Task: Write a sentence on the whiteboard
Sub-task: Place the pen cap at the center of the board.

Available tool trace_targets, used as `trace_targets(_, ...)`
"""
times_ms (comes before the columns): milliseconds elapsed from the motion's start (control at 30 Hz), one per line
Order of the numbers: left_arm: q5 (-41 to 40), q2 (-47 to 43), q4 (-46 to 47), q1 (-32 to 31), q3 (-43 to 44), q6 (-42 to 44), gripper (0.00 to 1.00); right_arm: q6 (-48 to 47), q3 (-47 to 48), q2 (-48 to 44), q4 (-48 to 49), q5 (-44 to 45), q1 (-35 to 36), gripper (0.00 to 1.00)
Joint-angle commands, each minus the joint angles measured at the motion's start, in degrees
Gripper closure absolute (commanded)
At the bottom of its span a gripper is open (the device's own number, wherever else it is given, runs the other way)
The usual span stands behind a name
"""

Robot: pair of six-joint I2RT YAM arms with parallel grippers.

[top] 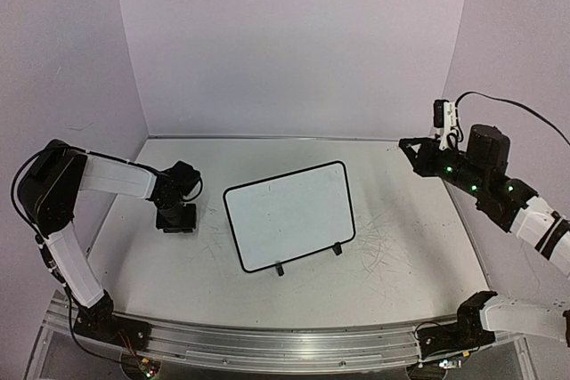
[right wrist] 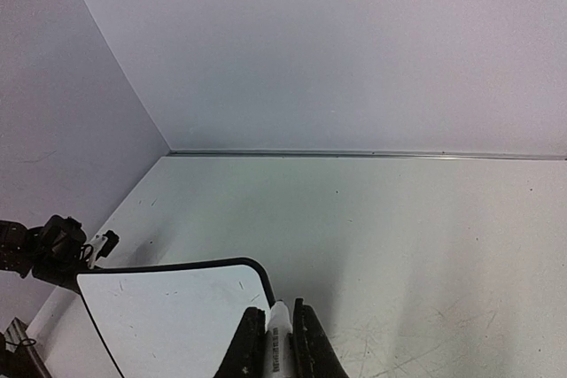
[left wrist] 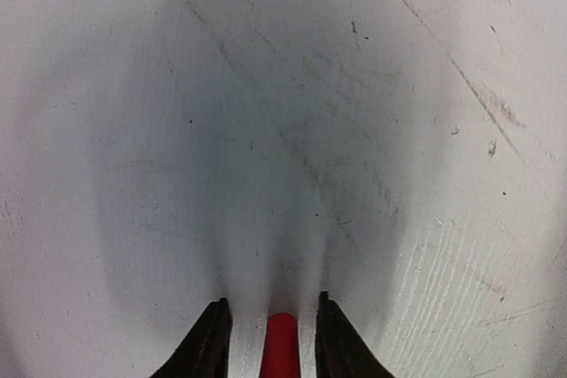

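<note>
The whiteboard point(top: 289, 215) stands tilted on its two black feet at the table's middle, and its face is blank; no sentence shows on it. Its upper corner point(right wrist: 168, 316) appears in the right wrist view. My right gripper point(top: 407, 145) hangs high at the right, well off the board, shut point(right wrist: 276, 309) on a white marker point(right wrist: 280, 338). My left gripper point(top: 176, 220) points down at the tabletop left of the board. Its jaws point(left wrist: 270, 303) stand slightly apart around a red cap point(left wrist: 282, 343), with a gap on each side.
Faint grey scribble marks point(top: 383, 242) cover the tabletop right of the board. Lilac walls close in the left, back and right sides. An aluminium rail point(top: 285, 344) runs along the near edge by the arm bases.
</note>
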Motion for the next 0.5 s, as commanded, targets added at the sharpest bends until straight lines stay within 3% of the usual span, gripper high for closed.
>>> trace_targets(0,-2.39,-2.81,-4.30,-0.01,2.38,1.24,0.57,0.43,-0.83,-1.23,3.01,1.71,-0.16,1.00)
trace_targets(167,-3.28,-9.54,-8.55,0.01,6.54,2.11,0.39,-1.11,-1.87,-2.23,1.48,5.84,-0.15,1.00)
trace_targets(467,2.12,-25.52,-9.60,-0.05,11.90,3.27,0.20,-2.03,-3.09,-3.14,-1.76,11.76,0.21,1.00)
